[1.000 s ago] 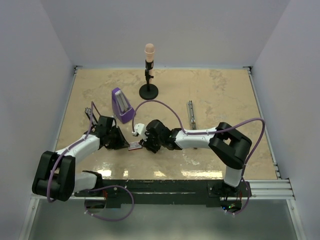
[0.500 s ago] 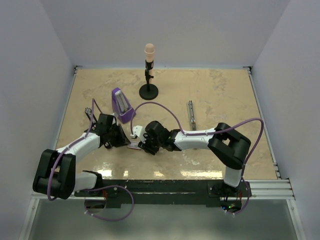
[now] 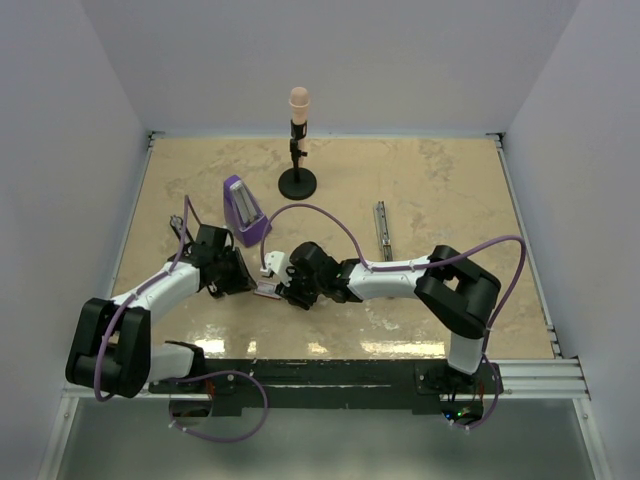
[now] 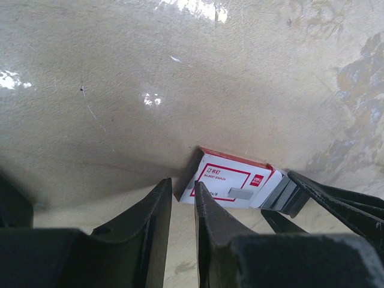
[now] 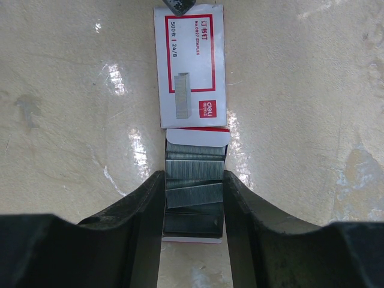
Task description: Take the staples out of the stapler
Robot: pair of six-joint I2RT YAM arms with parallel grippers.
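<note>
Staples [image 5: 195,162] in tray [image 5: 192,239] (red-white sleeve [image 5: 189,66]) — snug in right claw [image 5: 193,180]

On the table [image 3: 450,180], the stand [image 3: 297,182] is at the back, near the middle. The case [image 3: 243,212] stands tilted, left of the stand and nearer the front. The stapler [image 3: 381,225] lies right of centre, lengthwise front to back, well apart from everything else. Nearer the front, left of centre, the box [image 3: 268,291] lies flat between the left gripper [image 3: 248,284] on its left and the right gripper [image 3: 283,292] on its right. The tray [image 5: 192,238] is slid partway out of the sleeve [image 5: 189,66] and sits between the right gripper's fingers, touching both. The staples [image 5: 193,180] lie in the tray in overlapping strips. The left gripper's fingertips are at the sleeve's far end.
</note>
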